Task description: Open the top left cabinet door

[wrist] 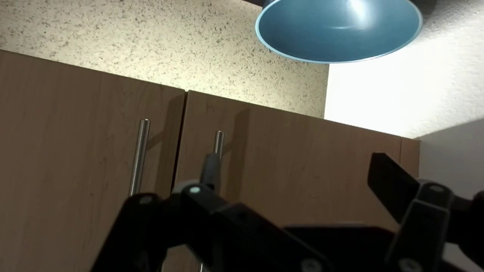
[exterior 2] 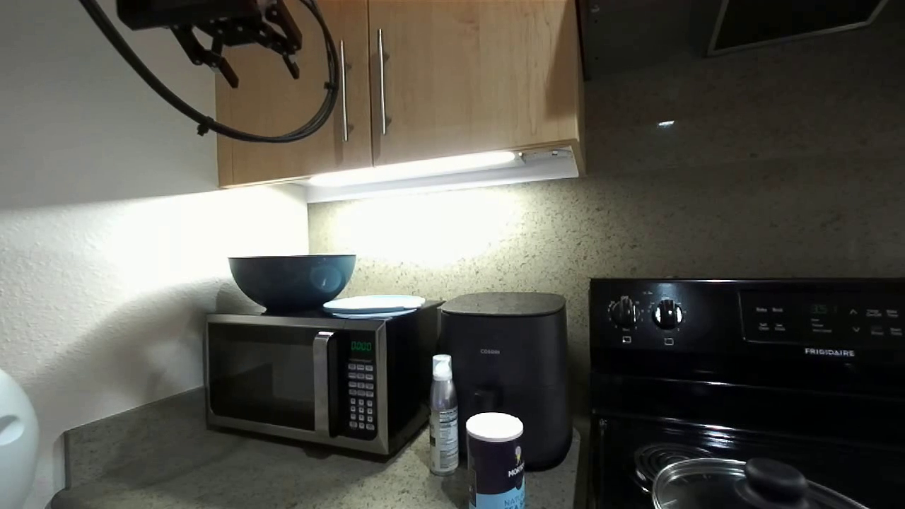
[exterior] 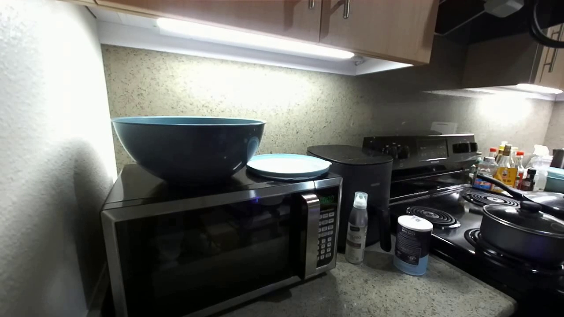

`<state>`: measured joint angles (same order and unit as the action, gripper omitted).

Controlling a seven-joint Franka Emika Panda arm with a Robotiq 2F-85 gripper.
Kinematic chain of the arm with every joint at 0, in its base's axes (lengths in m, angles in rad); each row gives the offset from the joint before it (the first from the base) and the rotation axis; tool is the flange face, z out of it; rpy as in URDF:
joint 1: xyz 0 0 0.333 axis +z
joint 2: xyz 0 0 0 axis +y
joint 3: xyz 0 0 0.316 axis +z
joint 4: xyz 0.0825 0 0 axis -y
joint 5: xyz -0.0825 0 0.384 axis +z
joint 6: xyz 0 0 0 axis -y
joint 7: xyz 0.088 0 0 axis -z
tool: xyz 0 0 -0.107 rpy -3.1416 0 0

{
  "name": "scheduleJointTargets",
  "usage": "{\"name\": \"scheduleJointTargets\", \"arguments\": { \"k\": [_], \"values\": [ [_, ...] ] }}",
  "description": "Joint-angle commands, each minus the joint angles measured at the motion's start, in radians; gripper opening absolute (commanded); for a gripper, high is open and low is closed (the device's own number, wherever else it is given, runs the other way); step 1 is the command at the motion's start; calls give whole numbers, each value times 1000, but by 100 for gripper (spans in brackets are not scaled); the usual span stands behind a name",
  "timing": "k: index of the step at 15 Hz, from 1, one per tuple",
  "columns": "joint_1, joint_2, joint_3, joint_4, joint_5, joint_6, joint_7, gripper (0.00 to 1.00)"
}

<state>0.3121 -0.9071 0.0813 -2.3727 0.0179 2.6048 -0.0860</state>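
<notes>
The left cabinet door point(exterior 2: 283, 106) is light wood and shut. Its slim metal handle point(exterior 2: 344, 92) stands upright near the door's right edge. In an exterior view only the door's lower part point(exterior: 220, 11) and the handle's end point(exterior: 311, 4) show. The wrist view looks upside down, so this door point(wrist: 295, 151) is right of the gap; a finger partly hides its handle point(wrist: 219, 141). My black gripper point(exterior 2: 261, 74) is open and empty in front of the left door, left of the handle. In the wrist view its fingers point(wrist: 295, 166) are wide apart, with no handle between them.
The right cabinet door point(exterior 2: 474, 78) is shut, its handle point(exterior 2: 382, 81) beside the left one. A black cable point(exterior 2: 261, 136) loops below the gripper. Below the cabinet are a microwave point(exterior 2: 261, 382) with a large blue bowl point(exterior 2: 290, 283), and an air fryer point(exterior 2: 505, 382). A wall point(exterior 2: 106, 283) borders the left.
</notes>
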Motion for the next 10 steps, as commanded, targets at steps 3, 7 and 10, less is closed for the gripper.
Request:
{"name": "scheduleJointTargets", "arguments": {
  "k": [3, 7, 10],
  "values": [
    [-5, 324, -36, 296, 36, -118, -38, 100],
    [-31, 310, -16, 263, 28, -95, -15, 100],
    [-31, 293, -11, 258, 27, -96, -15, 100]
  ]
}}
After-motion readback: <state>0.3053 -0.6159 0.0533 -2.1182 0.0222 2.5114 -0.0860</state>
